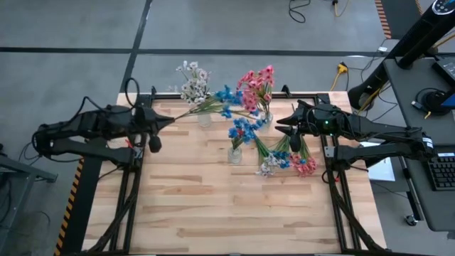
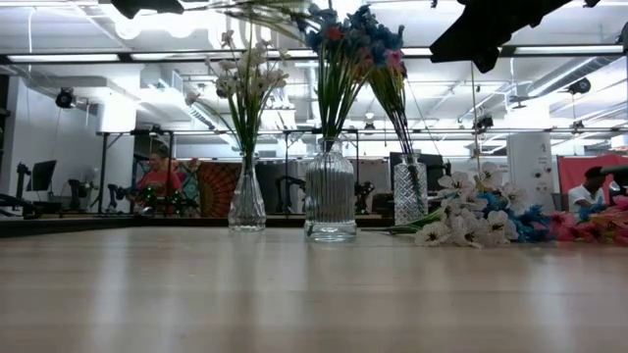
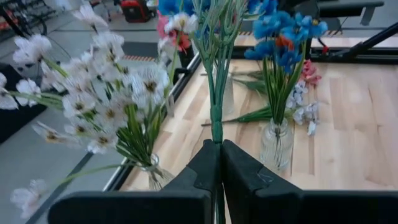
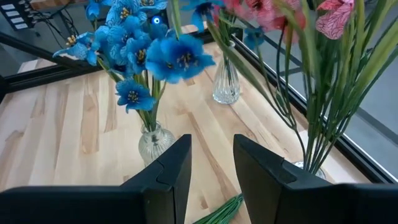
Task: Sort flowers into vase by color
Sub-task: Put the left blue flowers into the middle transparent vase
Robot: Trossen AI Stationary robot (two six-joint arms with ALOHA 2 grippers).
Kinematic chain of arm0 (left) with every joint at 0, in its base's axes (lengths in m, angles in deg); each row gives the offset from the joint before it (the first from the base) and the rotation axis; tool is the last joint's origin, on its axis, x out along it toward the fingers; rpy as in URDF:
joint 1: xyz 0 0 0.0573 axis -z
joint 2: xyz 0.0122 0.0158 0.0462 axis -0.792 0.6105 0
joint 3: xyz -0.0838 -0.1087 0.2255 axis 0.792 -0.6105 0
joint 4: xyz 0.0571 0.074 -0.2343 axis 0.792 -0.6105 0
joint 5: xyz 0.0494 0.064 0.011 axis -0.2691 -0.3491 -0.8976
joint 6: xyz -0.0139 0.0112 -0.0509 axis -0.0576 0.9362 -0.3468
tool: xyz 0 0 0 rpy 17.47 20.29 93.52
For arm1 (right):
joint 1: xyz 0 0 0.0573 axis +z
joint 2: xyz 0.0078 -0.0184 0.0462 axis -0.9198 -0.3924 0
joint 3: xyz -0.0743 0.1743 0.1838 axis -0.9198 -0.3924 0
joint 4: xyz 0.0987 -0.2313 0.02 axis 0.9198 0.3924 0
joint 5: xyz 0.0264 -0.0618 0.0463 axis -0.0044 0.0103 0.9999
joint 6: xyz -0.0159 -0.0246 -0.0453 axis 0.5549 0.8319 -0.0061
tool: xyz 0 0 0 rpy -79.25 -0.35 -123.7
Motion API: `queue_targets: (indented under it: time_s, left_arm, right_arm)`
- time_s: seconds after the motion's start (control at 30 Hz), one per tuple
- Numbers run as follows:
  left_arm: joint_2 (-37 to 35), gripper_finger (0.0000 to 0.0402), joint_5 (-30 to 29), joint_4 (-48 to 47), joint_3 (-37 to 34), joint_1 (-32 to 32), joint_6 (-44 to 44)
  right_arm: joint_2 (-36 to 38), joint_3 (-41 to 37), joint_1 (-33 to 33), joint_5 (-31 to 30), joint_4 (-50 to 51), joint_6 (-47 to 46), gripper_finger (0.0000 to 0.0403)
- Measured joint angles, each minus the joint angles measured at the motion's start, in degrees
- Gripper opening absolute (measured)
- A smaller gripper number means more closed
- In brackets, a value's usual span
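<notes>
Three vases hold sorted flowers; left fingers pinch a blue spray; right fingers part-open, empty; a pile remains on the tabletop.

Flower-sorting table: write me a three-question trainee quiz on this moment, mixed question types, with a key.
1. True or false: the left gripper is shut on a green stem.
2. Which colour of blossoms fills the far-left vase? A white, B pink, C blue.
3. Fill in: the unsorted flowers lie on the table below the ___ gripper.

Key: 1 true; 2 A; 3 right.
</notes>
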Motion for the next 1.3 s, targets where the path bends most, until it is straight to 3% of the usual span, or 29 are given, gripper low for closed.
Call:
queue_targets:
  time_s: [0.43, 0.93, 1.13, 1.3]
  left_arm:
    - [-0.01, 0.0, 0.04, 0.33, 3.91, -0.01, 3.31]
    - [-0.24, 0.0, 0.56, 8.24, 6.23, -0.02, 8.59]
    - [-0.44, 0.0, 13.22, 20.64, 3.12, 0.03, 11.98]
    - [0.13, 0.0, 17.24, 33.63, -3.79, 0.17, 14.15]
  right_arm:
    - [0.0, 0.0, 0.0, 0.02, 0.03, 0.02, 0.0111]
    - [0.02, 0.0, 0.0, 0.07, 0.05, 0.37, 0.0111]
    - [0.14, 0.0, 0.48, 0.17, -0.06, 1.76, 0.0111]
    - [1.77, 0.0, 2.67, 0.11, -0.29, 1.7, 0.0111]
